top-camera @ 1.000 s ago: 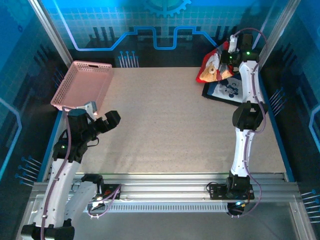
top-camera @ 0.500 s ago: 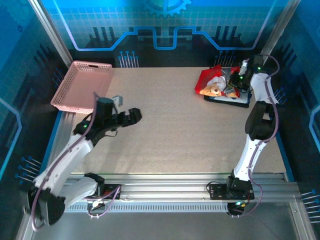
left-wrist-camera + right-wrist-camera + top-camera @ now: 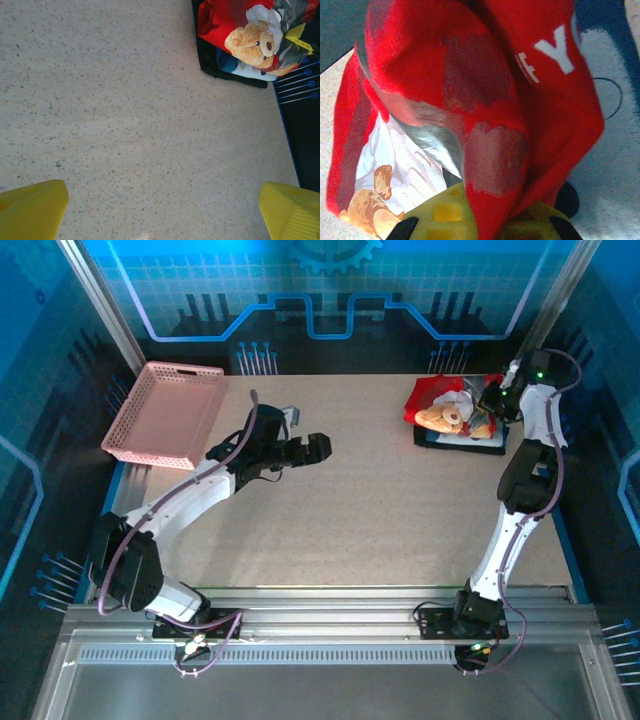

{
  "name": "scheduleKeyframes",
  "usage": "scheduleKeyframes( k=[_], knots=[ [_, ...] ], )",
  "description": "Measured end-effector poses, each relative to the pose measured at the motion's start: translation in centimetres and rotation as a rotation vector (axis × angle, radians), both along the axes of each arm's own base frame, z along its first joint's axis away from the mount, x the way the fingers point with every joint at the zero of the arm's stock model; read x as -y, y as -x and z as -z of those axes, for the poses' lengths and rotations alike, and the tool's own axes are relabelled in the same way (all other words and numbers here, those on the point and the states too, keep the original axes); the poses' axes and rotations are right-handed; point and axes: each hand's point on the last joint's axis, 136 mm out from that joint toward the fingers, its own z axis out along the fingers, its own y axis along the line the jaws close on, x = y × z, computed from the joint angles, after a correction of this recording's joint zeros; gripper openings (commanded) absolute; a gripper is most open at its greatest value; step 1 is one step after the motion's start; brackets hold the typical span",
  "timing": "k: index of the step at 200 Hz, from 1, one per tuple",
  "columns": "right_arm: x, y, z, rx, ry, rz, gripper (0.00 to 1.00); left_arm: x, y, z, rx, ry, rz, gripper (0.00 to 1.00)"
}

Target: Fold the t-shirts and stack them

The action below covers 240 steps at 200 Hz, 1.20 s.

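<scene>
The red t-shirt (image 3: 432, 398) with a brown teddy-bear print lies bunched at the table's far right, on top of the dark navy t-shirt (image 3: 462, 436). My right gripper (image 3: 490, 403) is shut on the red t-shirt (image 3: 485, 115); red cloth runs up from between its yellow fingers (image 3: 445, 215). The navy t-shirt's white graphic (image 3: 615, 150) lies beneath it. My left gripper (image 3: 318, 448) hovers open over bare tabletop left of centre, its yellow fingertips (image 3: 32, 207) far apart. In the left wrist view both t-shirts, red (image 3: 220, 22) over navy (image 3: 210, 62), sit at the upper right.
A pink lattice basket (image 3: 165, 410) stands at the far left corner of the speckled table (image 3: 380, 510). Metal frame posts and blue panels wall in the sides. The table's right edge (image 3: 287, 135) runs just past the shirts.
My left arm has swung from the near left out toward the table's middle, gripper still open. My right gripper has carried the red t-shirt down and right onto the navy one.
</scene>
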Motion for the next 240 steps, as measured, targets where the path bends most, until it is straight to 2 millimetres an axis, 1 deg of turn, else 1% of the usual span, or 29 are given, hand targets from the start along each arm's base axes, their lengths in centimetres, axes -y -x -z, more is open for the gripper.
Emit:
scheduleKeyframes(
  k=[24,50,63,75,89,94,100,104,108,114,124,140,154,163,165,168,171,184,203,212,221,231,240],
  knots=[
    [1.0,-0.1,-0.5,0.004,0.005,0.014,0.04,1.3,-0.2,0.5,-0.019,0.009,0.016,0.99],
    [2.3,-0.2,-1.4,0.012,0.017,0.027,0.05,4.3,-0.4,0.7,-0.028,0.018,0.071,0.99],
    [3.2,-0.5,-1.9,0.016,0.034,0.032,0.07,5.6,-0.3,1.0,-0.034,0.022,0.096,0.99],
    [3.9,-0.8,-1.9,0.014,0.052,0.032,0.07,6.5,-0.1,1.4,-0.042,0.023,0.116,0.99],
    [4.5,-0.9,-1.3,-0.002,0.07,0.033,0.12,7.1,0.0,1.8,-0.054,0.025,0.13,0.99],
    [4.6,-0.9,-1.0,-0.012,0.072,0.033,0.16,7.2,0.1,1.9,-0.059,0.024,0.132,0.99],
    [4.7,-0.8,-0.3,-0.028,0.072,0.033,0.26,7.3,0.1,2.1,-0.063,0.024,0.133,0.99],
    [4.7,-0.7,0.1,-0.041,0.071,0.034,0.38,7.3,0.1,2.1,-0.063,0.023,0.133,0.99],
    [4.8,-0.7,0.6,-0.052,0.07,0.033,0.47,7.3,0.1,2.1,-0.064,0.023,0.133,0.99],
    [4.9,-0.5,1.3,-0.072,0.072,0.037,0.57,7.3,0.1,2.1,-0.064,0.023,0.132,0.99],
    [5.2,-0.4,2.6,-0.098,0.072,0.04,0.65,7.2,0.1,2.1,-0.064,0.022,0.132,0.99],
    [5.6,-0.1,4.4,-0.136,0.064,0.049,0.74,7.1,0.2,2.3,-0.073,0.016,0.131,0.99],
    [5.9,0.1,5.2,-0.15,0.054,0.061,0.82,6.8,0.4,2.4,-0.082,0.002,0.126,0.99],
    [6.1,0.3,5.3,-0.141,0.046,0.064,0.86,6.5,0.6,2.3,-0.086,-0.008,0.119,0.99],
    [6.1,0.4,5.3,-0.14,0.042,0.069,0.9,6.4,0.7,2.3,-0.087,-0.009,0.118,0.99],
    [6.2,0.5,5.2,-0.136,0.038,0.072,0.97,6.3,0.7,2.2,-0.085,-0.012,0.115,0.99],
    [6.3,0.7,5.3,-0.135,0.032,0.075,1.0,6.2,0.8,2.0,-0.083,-0.014,0.113,0.99],
    [6.4,1.7,5.0,-0.133,0.01,0.085,1.0,5.5,1.0,1.0,-0.065,-0.018,0.098,0.99],
    [6.7,3.6,3.0,-0.102,-0.007,0.105,1.0,4.3,1.1,-1.7,-0.005,0.006,0.069,0.99],
    [6.7,4.7,1.7,-0.082,-0.009,0.113,1.0,3.0,1.3,-2.9,0.026,0.019,0.043,0.99],
    [6.5,6.0,0.3,-0.054,-0.007,0.121,1.0,1.2,1.4,-3.9,0.056,0.03,0.001,0.99],
    [6.0,7.7,-1.2,-0.018,0.0,0.128,1.0,-1.1,1.6,-4.6,0.086,0.035,-0.054,0.99],
    [5.0,9.4,-2.7,0.021,0.004,0.124,1.0,-3.5,1.7,-4.9,0.108,0.033,-0.111,0.99]
  ],
)
